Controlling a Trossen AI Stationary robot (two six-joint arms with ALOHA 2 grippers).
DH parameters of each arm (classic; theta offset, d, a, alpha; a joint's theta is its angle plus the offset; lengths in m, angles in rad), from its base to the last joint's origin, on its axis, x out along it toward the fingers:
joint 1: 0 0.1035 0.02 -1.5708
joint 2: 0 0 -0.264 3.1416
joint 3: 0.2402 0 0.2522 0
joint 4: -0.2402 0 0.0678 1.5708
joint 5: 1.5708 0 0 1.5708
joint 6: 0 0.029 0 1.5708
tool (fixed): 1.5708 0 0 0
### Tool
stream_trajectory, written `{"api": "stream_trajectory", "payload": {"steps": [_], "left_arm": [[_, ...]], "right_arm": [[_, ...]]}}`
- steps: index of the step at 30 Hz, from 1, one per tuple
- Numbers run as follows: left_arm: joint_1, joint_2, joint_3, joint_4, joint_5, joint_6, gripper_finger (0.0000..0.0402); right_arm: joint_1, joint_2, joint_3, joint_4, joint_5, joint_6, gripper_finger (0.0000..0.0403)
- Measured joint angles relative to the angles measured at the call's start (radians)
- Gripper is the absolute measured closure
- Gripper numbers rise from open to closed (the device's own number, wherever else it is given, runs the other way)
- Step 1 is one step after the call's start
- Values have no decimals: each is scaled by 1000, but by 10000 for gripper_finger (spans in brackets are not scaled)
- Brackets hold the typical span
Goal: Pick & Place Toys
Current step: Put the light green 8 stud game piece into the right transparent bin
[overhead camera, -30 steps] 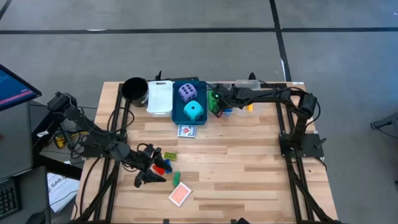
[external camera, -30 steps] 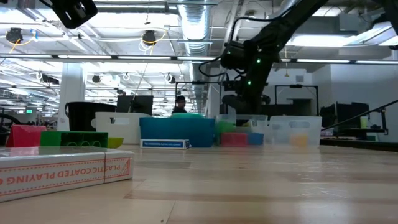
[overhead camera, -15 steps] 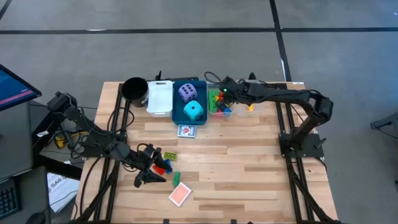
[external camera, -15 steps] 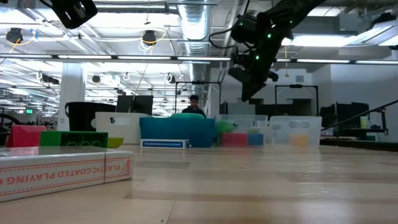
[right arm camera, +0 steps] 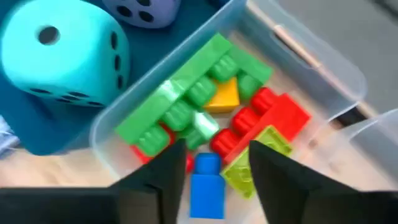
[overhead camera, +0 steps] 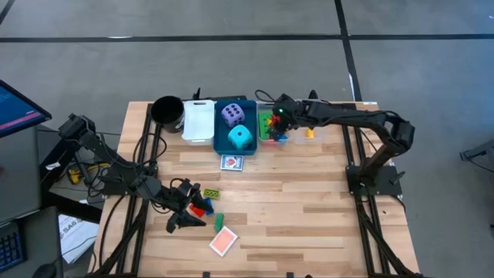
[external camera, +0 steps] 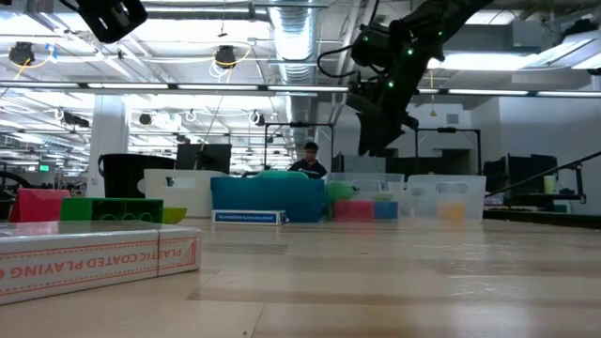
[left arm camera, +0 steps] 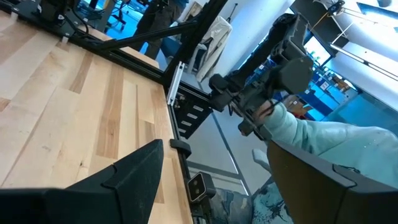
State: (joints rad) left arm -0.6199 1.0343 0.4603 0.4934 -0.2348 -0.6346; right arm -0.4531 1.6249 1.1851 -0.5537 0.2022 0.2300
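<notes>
From above, my right tool [overhead camera: 276,114] hangs over the clear bin [overhead camera: 272,127] at the far edge of the wooden bench [overhead camera: 309,208], where red, green, blue and yellow bricks [overhead camera: 269,128] lie heaped; next to it the blue bin [overhead camera: 251,123] holds the purple die [overhead camera: 231,115] and the cyan die [overhead camera: 241,138], with the white bin [overhead camera: 198,121] and black cup [overhead camera: 166,110] beyond. One card deck [overhead camera: 231,163] lies just in front of the blue bin, another [overhead camera: 223,242] near the front edge, and my left tool [overhead camera: 190,212] waits raised by a few loose bricks [overhead camera: 205,205] near the front left. At bench level, my right tool [external camera: 376,131] hangs well clear above the row of bins, while a boxed deck [external camera: 94,258] and red and green bricks [external camera: 84,208] fill the near left; a person [external camera: 308,160] shows far behind. My left wrist camera shows its fingers [left arm camera: 134,180] standing apart with nothing between them, bare bench and a person's pale sleeve [left arm camera: 323,140] beyond. My right wrist camera looks straight down into the clear bin [right arm camera: 298,46]: fingers [right arm camera: 161,180] parted, holding nothing, above the green bricks [right arm camera: 186,99], a yellow brick [right arm camera: 225,96], red bricks [right arm camera: 261,118] and a blue brick [right arm camera: 206,180], the cyan die [right arm camera: 56,59] beside.
</notes>
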Motion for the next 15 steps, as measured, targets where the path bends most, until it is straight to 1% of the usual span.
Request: {"api": "stream_trajectory", "payload": {"steps": [3,6,11,15], "left_arm": [[0,0,0,0,3,0,120],[0,0,0,0,4,1,120],[0,0,0,0,4,1,120],[0,0,0,0,4,1,120]], "right_arm": [[-23,0,0,-16,-48,73,195],[-41,0,0,-42,-63,122,171],[-54,0,0,-93,-74,158,165],[-48,0,0,-101,-75,163,174]]}}
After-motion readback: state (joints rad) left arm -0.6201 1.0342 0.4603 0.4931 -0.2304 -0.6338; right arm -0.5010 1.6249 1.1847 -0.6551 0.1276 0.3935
